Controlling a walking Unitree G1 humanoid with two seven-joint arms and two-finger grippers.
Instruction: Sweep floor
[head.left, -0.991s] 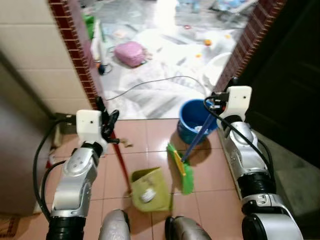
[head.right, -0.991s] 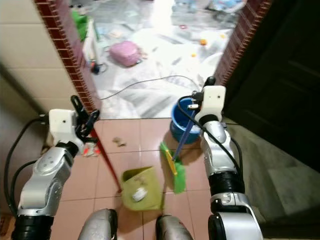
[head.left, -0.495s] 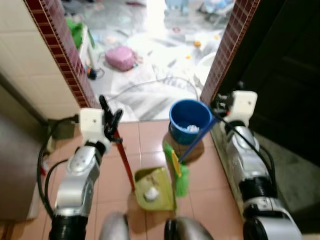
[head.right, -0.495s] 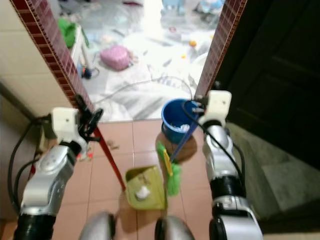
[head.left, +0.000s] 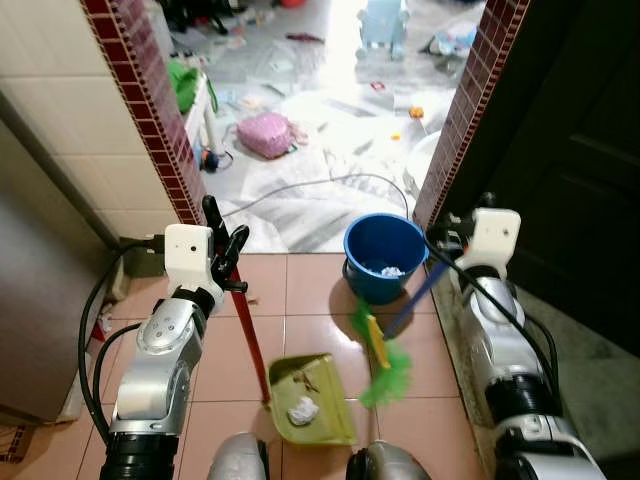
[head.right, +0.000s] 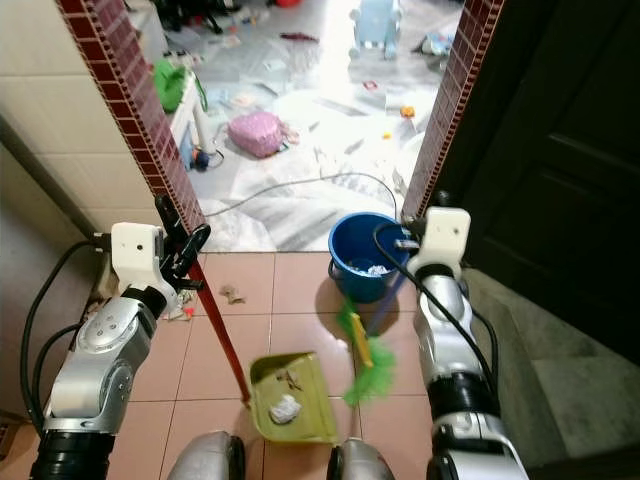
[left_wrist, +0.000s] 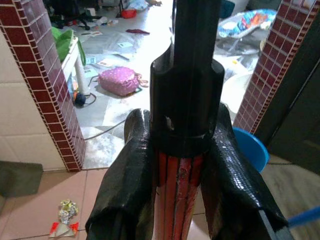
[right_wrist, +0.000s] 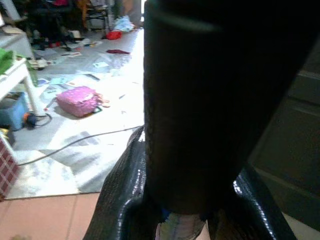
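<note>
A green dustpan (head.left: 312, 398) rests on the pink tiles just ahead of my feet, holding a crumpled white paper (head.left: 302, 410) and some crumbs. Its long red handle (head.left: 248, 332) rises to my left gripper (head.left: 226, 243), which is shut on it; the left wrist view shows black fingers (left_wrist: 125, 190) clamped around the red shaft (left_wrist: 177, 200). My right gripper (head.left: 452, 232) is shut on the blue handle (head.left: 412, 298) of a green broom (head.left: 384, 360), whose head hangs tilted to the right of the dustpan. A scrap of litter (head.right: 233, 294) lies on the tiles.
A blue bucket (head.left: 385, 256) with rubbish inside stands at the doorway between brick-edged walls (head.left: 160, 130). A dark door (head.left: 580, 150) is on the right. A cable (head.left: 320, 185), a pink bag (head.left: 265, 133) and clutter lie beyond. Wrappers (head.right: 180, 306) sit by the left wall.
The camera has tilted up and the view shifted. The broom head has swung right, away from the dustpan, and now hangs tilted. Both grippers keep their holds.
</note>
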